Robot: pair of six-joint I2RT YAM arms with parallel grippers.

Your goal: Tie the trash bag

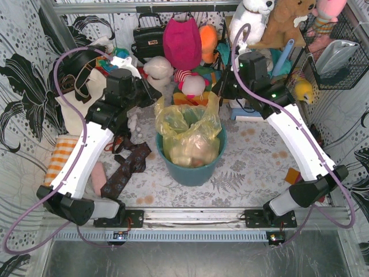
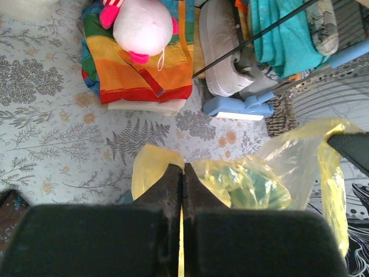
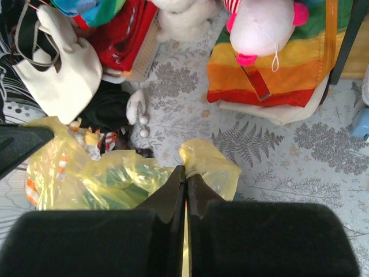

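Above bin (image 1: pixel 190 173): L jaws & R jaws fully closed, each pinching trash bag (image 1: pixel 187 124) rim, opp. sides.

The thin, crinkly plastic trash bag (image 1: pixel 187 124) is translucent yellow-green, with white and pale orange showing through. The round plastic bin (image 1: pixel 190 175) is teal. The table's cloth cover (image 1: pixel 248 167) is pale grey-white, printed with grey ferns and small orange blooms. Toward the table's far edge, a folded cloth (image 2: pixel 141 78) carries rainbow stripes, and the round plush toy (image 2: pixel 144 26) on it is white with pink trim. Near the left edge lie an orange-and-white striped cloth (image 1: pixel 57 156) and a dark brown patterned fabric strip (image 1: pixel 124 173). The canvas tote bag (image 3: pixel 63 81) is cream.
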